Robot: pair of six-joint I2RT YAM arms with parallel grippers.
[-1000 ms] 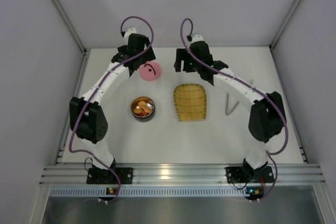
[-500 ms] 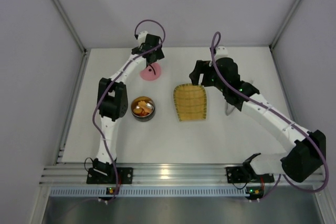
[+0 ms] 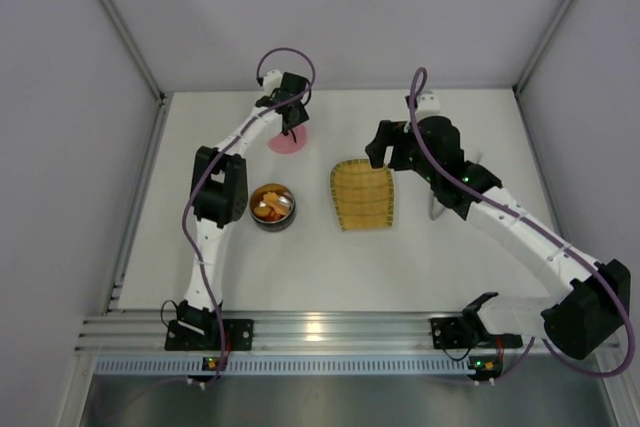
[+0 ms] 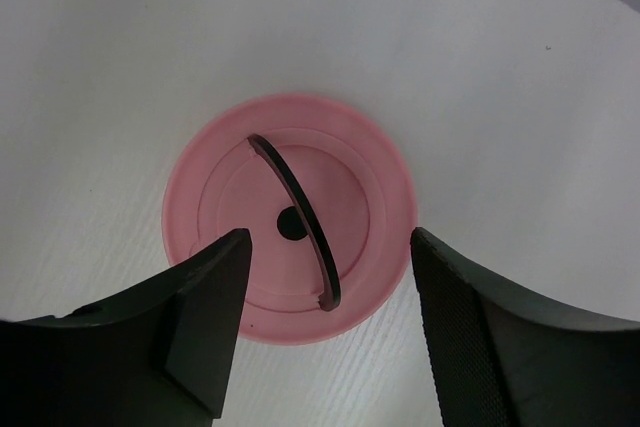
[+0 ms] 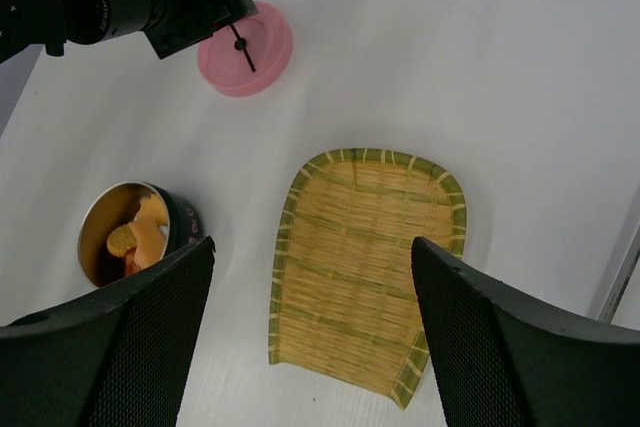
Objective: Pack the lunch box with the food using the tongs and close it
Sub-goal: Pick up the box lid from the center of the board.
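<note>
The lunch box (image 3: 272,206), a round steel bowl, stands on the table holding orange and yellow food (image 3: 268,207); the right wrist view also shows the lunch box (image 5: 185,222) and food (image 5: 130,237). Its pink lid (image 4: 290,217) lies flat at the back. My left gripper (image 4: 330,242) hangs just over the lid (image 3: 283,142), open, its fingers either side of the black handle (image 4: 300,207) without touching it. My right gripper (image 5: 312,247) is open and empty above the yellow tray. The tongs (image 3: 433,211) are mostly hidden under my right arm.
The yellow woven tray (image 3: 363,195) lies empty at mid-table, right of the lunch box; the right wrist view shows this tray (image 5: 370,257) below the jaws. White walls close in the table on three sides. My right arm stretches across the right half.
My left arm has reached out over the pink lid and its jaws have narrowed around the handle. My right arm has swung out to the right, over the tongs.
</note>
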